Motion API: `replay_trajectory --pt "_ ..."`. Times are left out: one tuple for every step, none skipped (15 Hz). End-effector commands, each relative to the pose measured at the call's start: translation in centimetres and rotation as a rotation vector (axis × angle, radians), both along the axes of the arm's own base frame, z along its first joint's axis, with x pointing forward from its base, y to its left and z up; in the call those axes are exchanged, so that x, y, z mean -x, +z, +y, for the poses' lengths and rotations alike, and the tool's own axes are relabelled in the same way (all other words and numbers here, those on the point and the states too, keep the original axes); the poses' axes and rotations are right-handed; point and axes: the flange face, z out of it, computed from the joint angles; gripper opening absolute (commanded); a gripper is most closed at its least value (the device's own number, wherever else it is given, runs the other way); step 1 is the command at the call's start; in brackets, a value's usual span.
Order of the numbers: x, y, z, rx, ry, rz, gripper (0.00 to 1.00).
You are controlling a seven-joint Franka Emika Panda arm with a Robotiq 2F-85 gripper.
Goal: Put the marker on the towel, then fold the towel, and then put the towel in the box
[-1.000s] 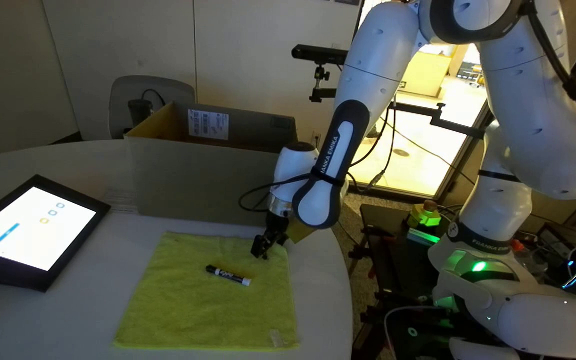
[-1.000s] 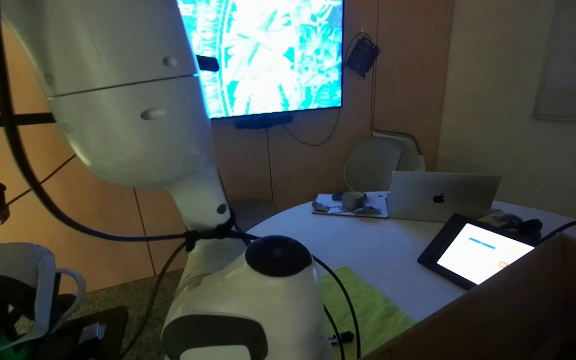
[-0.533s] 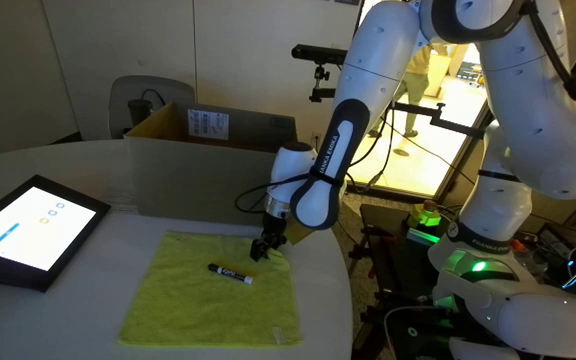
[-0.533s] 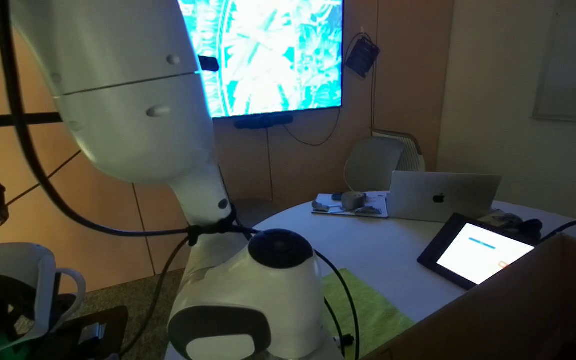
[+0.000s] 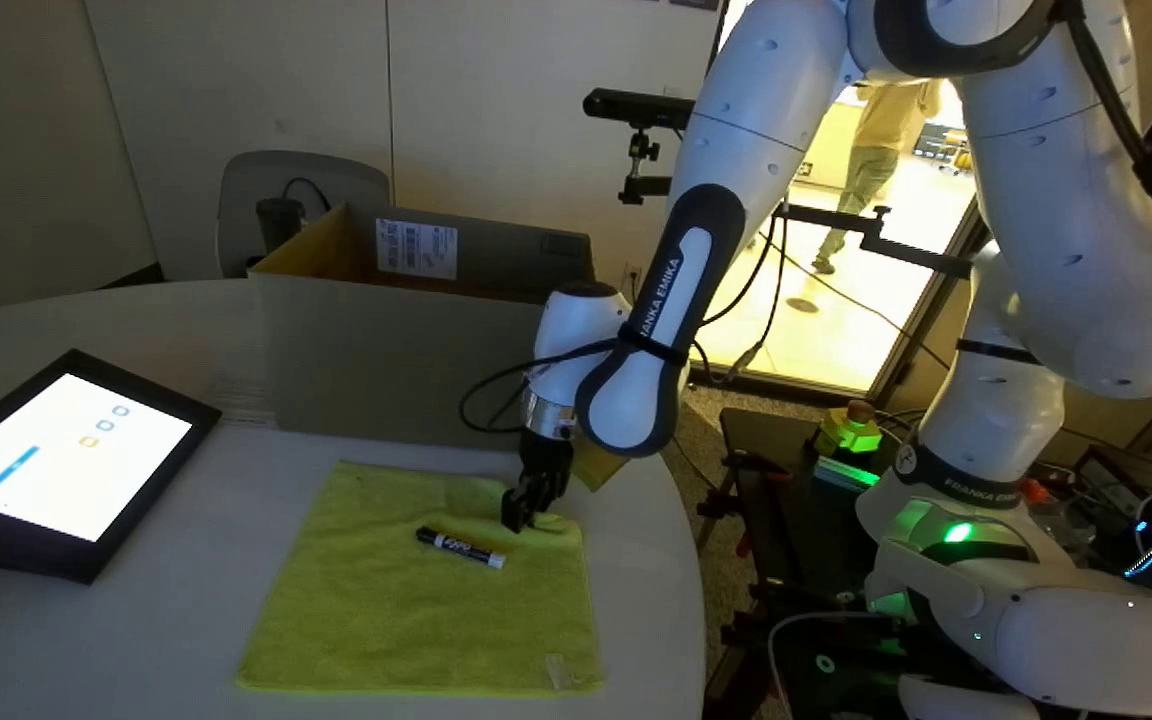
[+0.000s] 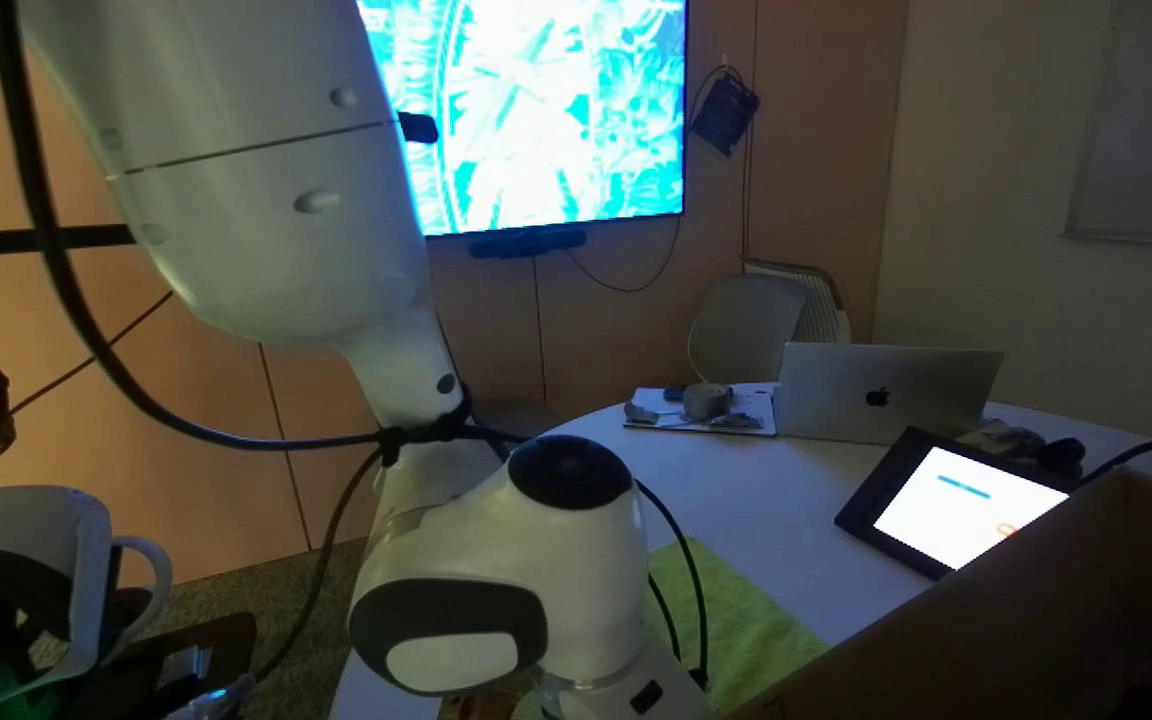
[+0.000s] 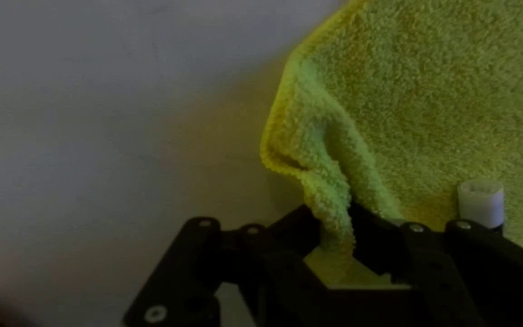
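table (image 5: 156,620) white, rounded | tablet (image 5: 76,460), box (image 5: 396,365) on it | wall screen (image 6: 546,115) lit | hand (image 7: 336,231) gripping bunched towel (image 5: 416,620)

the black jointed fingers (image 7: 372,238) looked dim and blurred; soft shadow dulled the smooth white table (image 7: 107,150) beside them; well behind them, a tall yellow-lit doorway (image 5: 836,340) glared.
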Motion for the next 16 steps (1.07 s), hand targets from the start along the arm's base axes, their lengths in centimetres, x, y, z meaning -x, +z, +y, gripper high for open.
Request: replay_trajectory --pt "-0.3 2.5 1.0 -0.03 0.095 -0.023 0.07" --pt "-0.4 3.0 1.3 -0.034 0.117 -0.031 0.06" --pt "-0.5 3.6 1.8 -0.038 0.142 -0.042 0.07" --pt "-0.6 4.1 2.2 -0.042 0.164 -0.055 0.07" --pt "-0.7 4.6 2.7 -0.055 0.19 -0.067 0.07" --pt "-0.8 4.9 3.3 -0.064 0.212 -0.076 0.07" --pt "-0.8 5.0 4.3 -0.088 0.252 -0.082 0.08" --pt "-0.7 5.0 5.5 -0.106 0.291 -0.084 0.08" --pt "-0.6 5.0 6.7 -0.13 0.33 -0.085 0.07" --pt "-0.4 5.0 8.1 -0.159 0.371 -0.086 0.07" --pt "-0.1 4.9 9.5 -0.182 0.414 -0.084 0.06" --pt "0.3 4.7 11.1 -0.207 0.461 -0.075 0.07" --pt "0.8 4.6 12.5 -0.237 0.5 -0.064 0.07" --pt "1.6 3.8 14.1 -0.248 0.542 -0.044 0.07" --pt "2.3 3.4 15.3 -0.258 0.573 -0.021 0.07" --pt "3.1 2.4 16.4 -0.256 0.599 0.009 0.08"
